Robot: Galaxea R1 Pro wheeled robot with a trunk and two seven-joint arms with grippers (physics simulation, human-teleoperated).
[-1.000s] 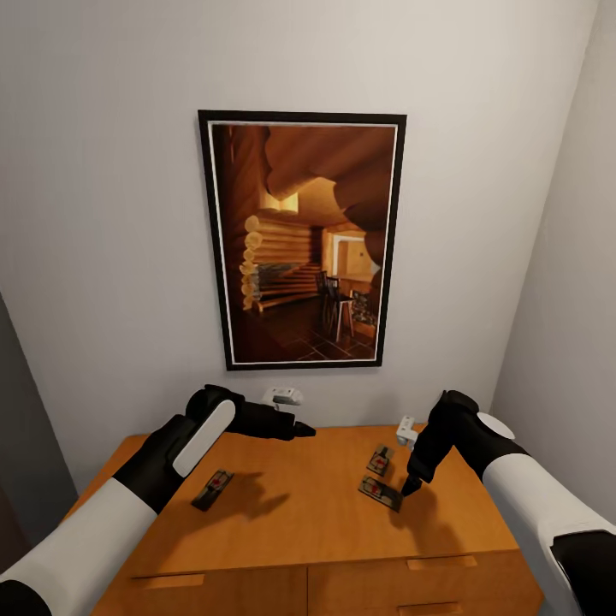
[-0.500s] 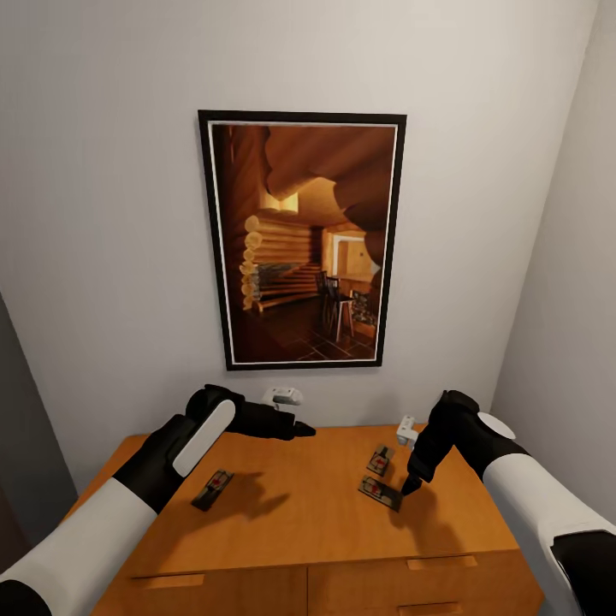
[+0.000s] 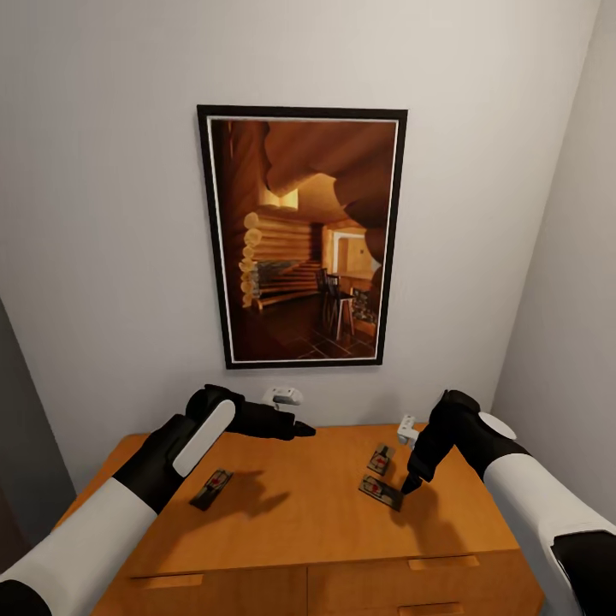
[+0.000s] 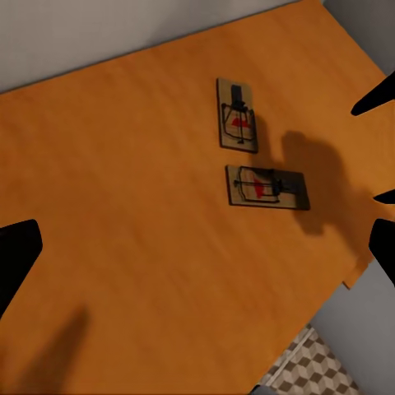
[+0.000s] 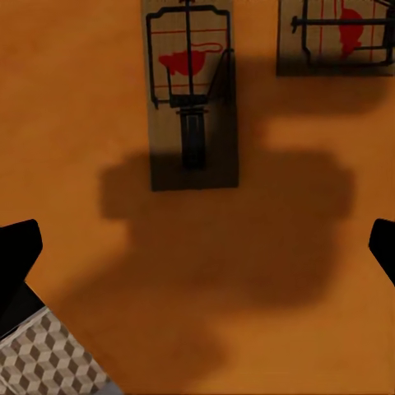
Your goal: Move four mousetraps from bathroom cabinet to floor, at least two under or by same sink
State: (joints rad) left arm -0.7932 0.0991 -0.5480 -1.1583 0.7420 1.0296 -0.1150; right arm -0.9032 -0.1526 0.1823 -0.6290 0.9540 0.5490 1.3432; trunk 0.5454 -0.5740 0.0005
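Hovering spread-jawed over the nearer mousetrap [image 3: 380, 493], well in from the cabinet [image 3: 291, 530] top's right edge, the right gripper [image 3: 411, 481] was unlikely to nudge that thin board off onto the bathroom floor [image 5: 49, 362].

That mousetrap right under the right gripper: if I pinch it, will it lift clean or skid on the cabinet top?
The mousetrap is a thin flat board lying flush on the cabinet, so the right gripper probably gets little edge to pinch. It looks stiff and light, likely to skid on the smooth wood if nudged. The wire spring parts may snag a fingertip.
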